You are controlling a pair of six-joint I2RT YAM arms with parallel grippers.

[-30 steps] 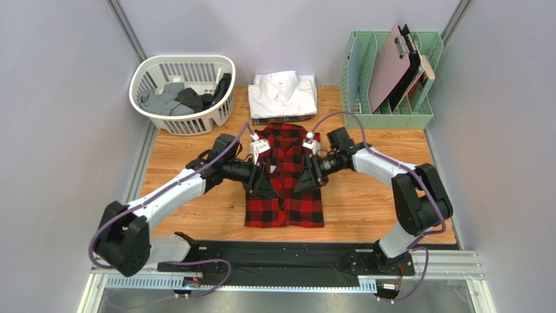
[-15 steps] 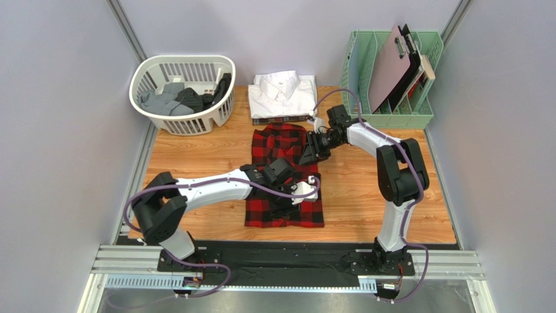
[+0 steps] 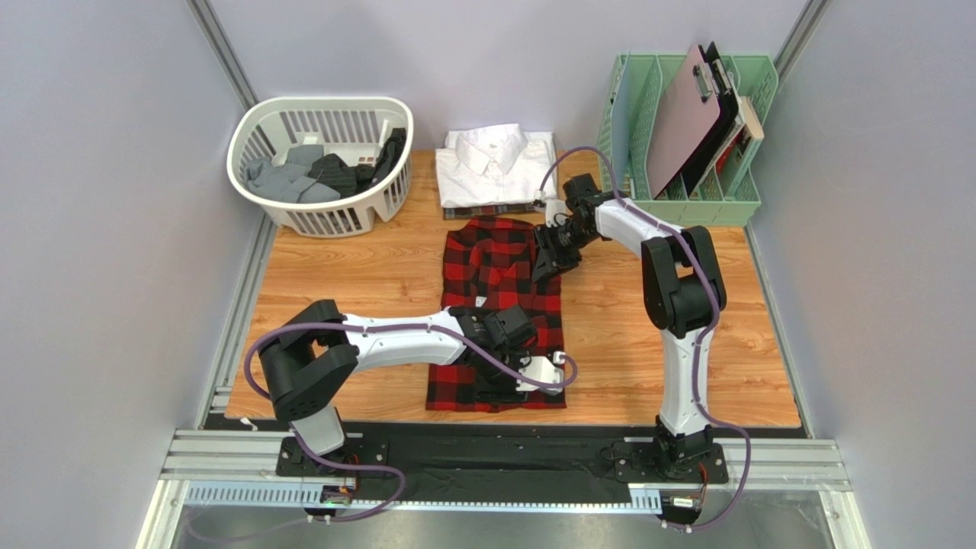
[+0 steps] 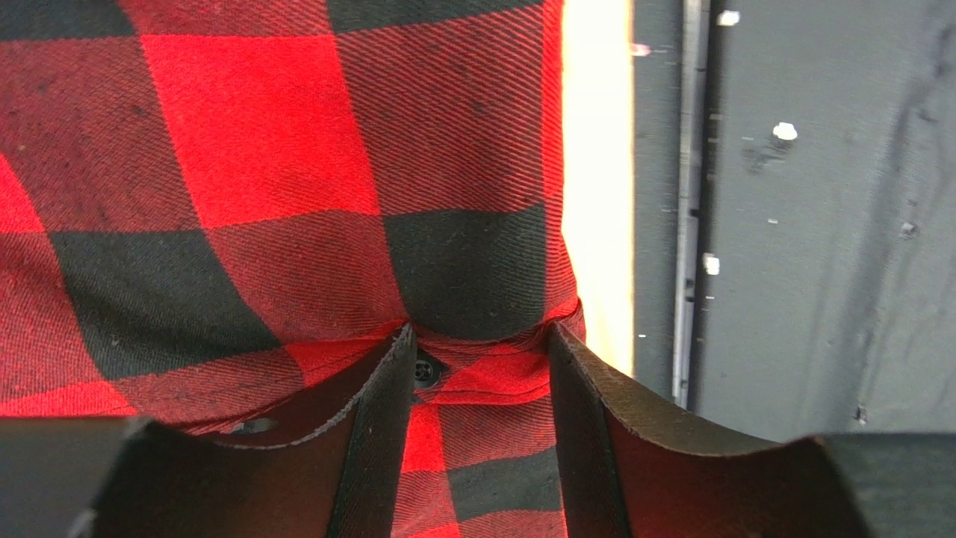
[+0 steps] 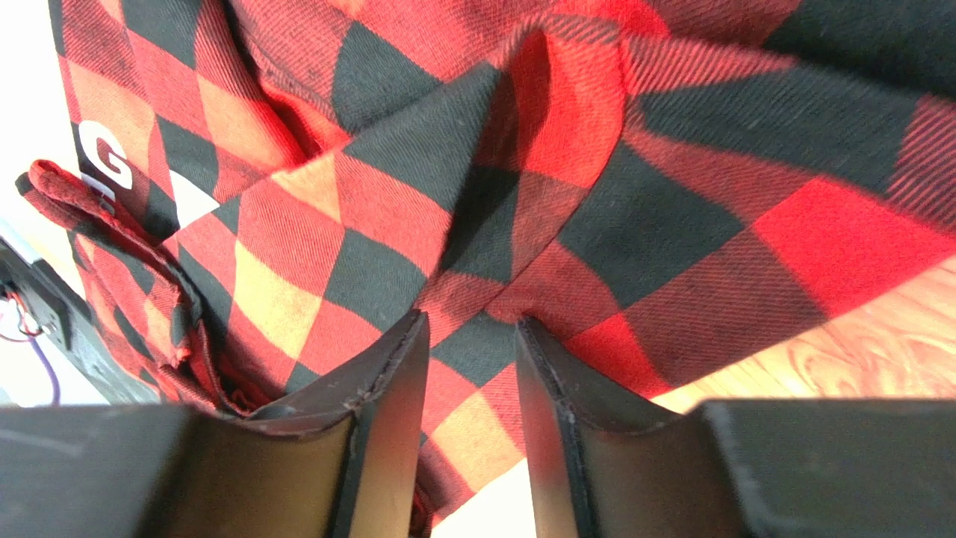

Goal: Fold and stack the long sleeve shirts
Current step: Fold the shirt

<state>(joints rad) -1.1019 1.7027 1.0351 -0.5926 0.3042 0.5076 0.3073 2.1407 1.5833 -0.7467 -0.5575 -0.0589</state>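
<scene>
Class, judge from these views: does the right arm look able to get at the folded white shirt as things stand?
Probably yes: the right gripper sits close to the white shirt with nothing between, though it must first move off the flannel shirt.

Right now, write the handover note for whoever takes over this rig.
Left pincer: part open at the near hem of the red checked shirt.
Right pincer: part open at its right edge, toward the far end.
Done: white shirt lies folded at the back on top of a dark plaid shirt; the red one is folded to a narrow rectangle in front of them.
To do: fold the red one shorter, then stack it on the white.
</scene>
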